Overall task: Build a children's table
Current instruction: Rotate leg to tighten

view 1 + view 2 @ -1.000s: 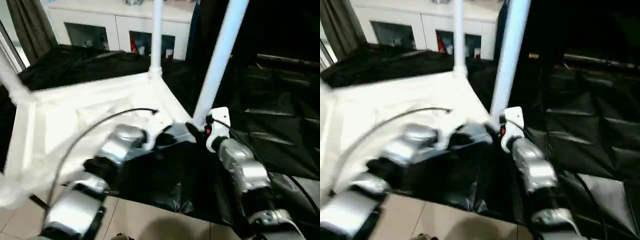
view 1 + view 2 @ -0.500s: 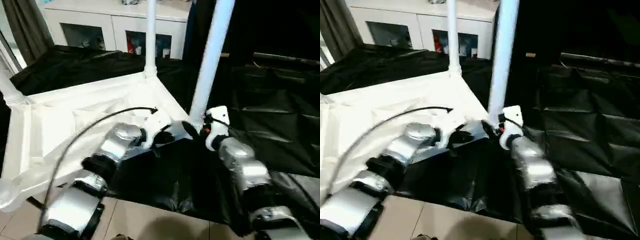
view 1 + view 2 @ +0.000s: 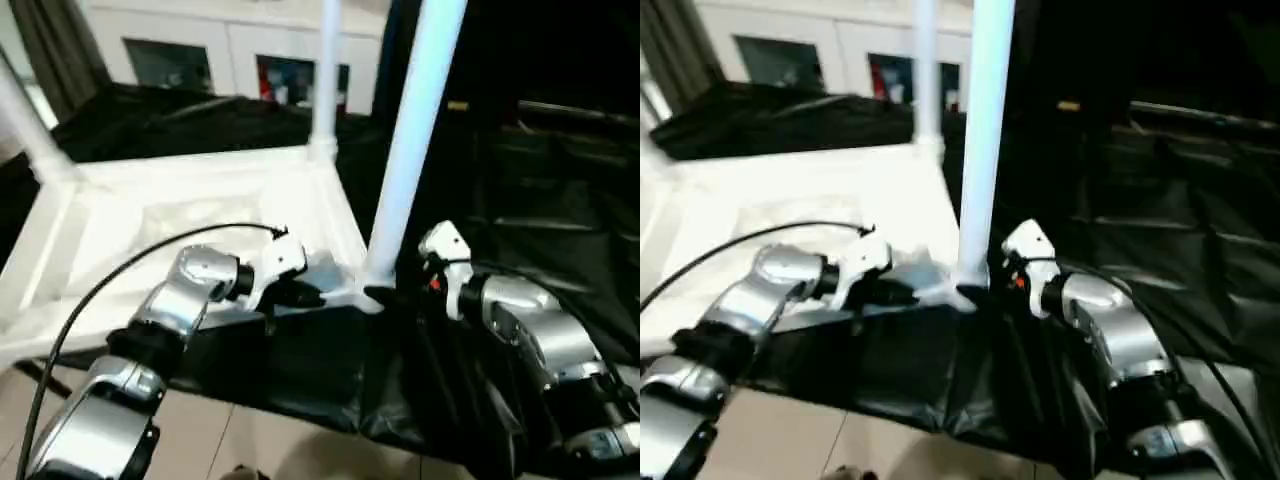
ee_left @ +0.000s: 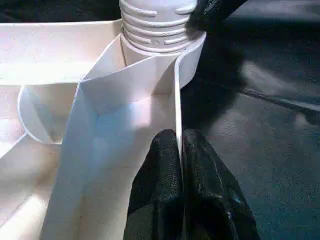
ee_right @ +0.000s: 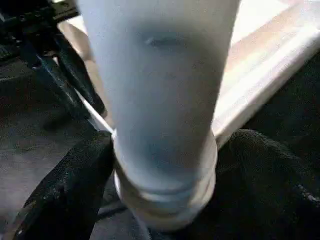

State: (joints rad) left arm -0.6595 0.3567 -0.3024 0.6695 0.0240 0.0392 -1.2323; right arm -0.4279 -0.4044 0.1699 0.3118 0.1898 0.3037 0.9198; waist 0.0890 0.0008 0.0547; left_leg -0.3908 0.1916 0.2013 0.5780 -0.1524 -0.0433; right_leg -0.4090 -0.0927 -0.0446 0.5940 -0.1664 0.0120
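Observation:
The children's table lies upside down, its white top [image 3: 200, 200] resting on black sheeting. Three white legs stand up from corner sockets: a near right leg [image 3: 405, 150], a far leg [image 3: 325, 80] and a left leg [image 3: 25, 120]. My left gripper [image 4: 179, 137] is shut on the top's thin rim [image 4: 176, 100], just short of the near right socket, where the leg's threaded end [image 4: 155, 25] sits. My right gripper [image 5: 165, 150] is at that leg's base [image 5: 160, 125], open, with one black finger on each side of the tube.
Black sheeting [image 3: 540, 180] covers the surface and extends right of the table. A white cabinet with glass doors [image 3: 230, 50] stands behind. Tiled floor [image 3: 250, 450] shows at the near edge. A black cable [image 3: 100, 290] arcs over my left forearm.
My right gripper's fingers have spread wider around the near right leg. The left gripper keeps its hold on the rim. The head camera has barely shifted.

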